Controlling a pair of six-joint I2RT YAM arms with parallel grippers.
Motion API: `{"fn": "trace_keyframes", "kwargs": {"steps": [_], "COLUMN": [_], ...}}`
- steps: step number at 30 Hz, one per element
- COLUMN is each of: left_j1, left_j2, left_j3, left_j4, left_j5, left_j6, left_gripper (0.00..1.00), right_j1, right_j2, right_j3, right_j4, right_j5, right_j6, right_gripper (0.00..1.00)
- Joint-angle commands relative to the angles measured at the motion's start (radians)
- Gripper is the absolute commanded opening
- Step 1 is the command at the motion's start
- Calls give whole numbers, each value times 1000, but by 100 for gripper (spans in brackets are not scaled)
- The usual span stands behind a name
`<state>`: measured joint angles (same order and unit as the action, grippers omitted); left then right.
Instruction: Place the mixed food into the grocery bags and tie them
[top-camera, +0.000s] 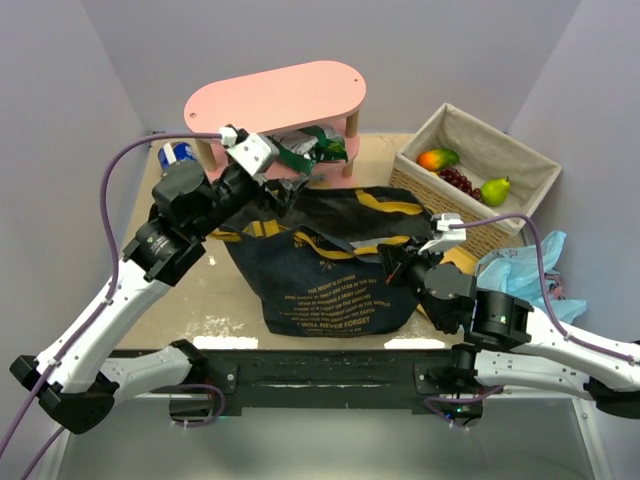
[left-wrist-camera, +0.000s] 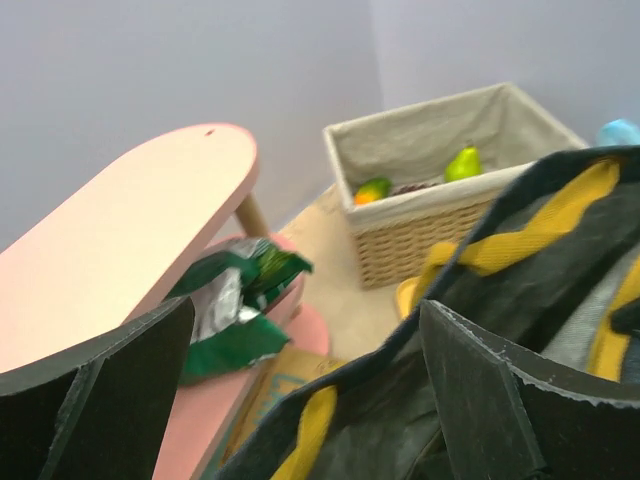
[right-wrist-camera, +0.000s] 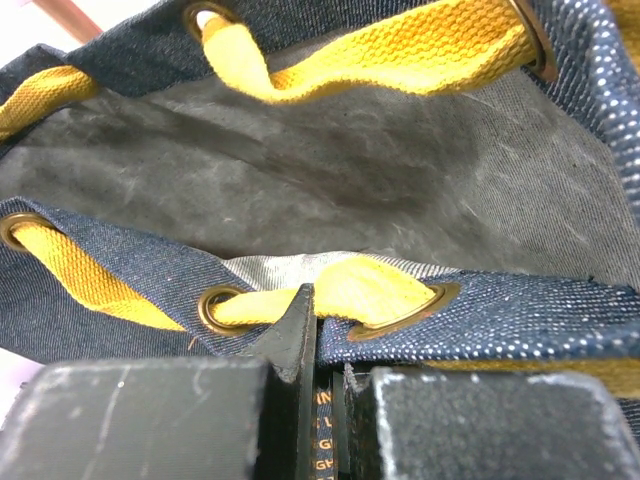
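Two tools at the denim tote (top-camera: 320, 285): right tool (right-wrist-camera: 318, 335) pinches its 4 o'clock rim; left tool (top-camera: 283, 188), spread, hovers at 11 o'clock, green crisp bags (top-camera: 312, 148) nearby at its 1 o'clock.

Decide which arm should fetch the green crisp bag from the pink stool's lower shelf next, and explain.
Left. The left gripper is open and empty, close to the crisp bag on the stool, while the right gripper is shut on the rim of the tote.
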<state>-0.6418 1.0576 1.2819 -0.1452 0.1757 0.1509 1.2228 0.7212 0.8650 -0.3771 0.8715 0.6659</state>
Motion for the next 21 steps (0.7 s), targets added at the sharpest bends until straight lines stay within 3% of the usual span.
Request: {"fn": "trace_keyframes", "kwargs": {"steps": [1, 3, 7, 14, 18, 21], "left_j1": [24, 109, 315, 399, 441, 441], "left_j2": [18, 9, -4, -51, -88, -85], "left_j3": [76, 59, 27, -183, -349, -455], "left_j4": [-207, -205, -186, -7, 130, 243], "left_j5": [-319, -390, -255, -405, -390, -372], "left_j6": [47, 1, -137, -315, -419, -462], "left_gripper": [100, 100, 100, 100, 100, 99], "right_j1": [-3, -3, -3, -5, -5, -5], "right_j2": [6, 11, 11, -68, -82, -72], "right_j3": [48, 57, 127, 94, 71, 98], "right_j4": [33, 17, -144, -106, -135, -282], "right_j5": [55, 116, 451, 584, 613, 649], "right_j6": [-37, -84, -75, -196, -178, -56], "right_gripper": [0, 0, 0, 0, 0, 0]}}
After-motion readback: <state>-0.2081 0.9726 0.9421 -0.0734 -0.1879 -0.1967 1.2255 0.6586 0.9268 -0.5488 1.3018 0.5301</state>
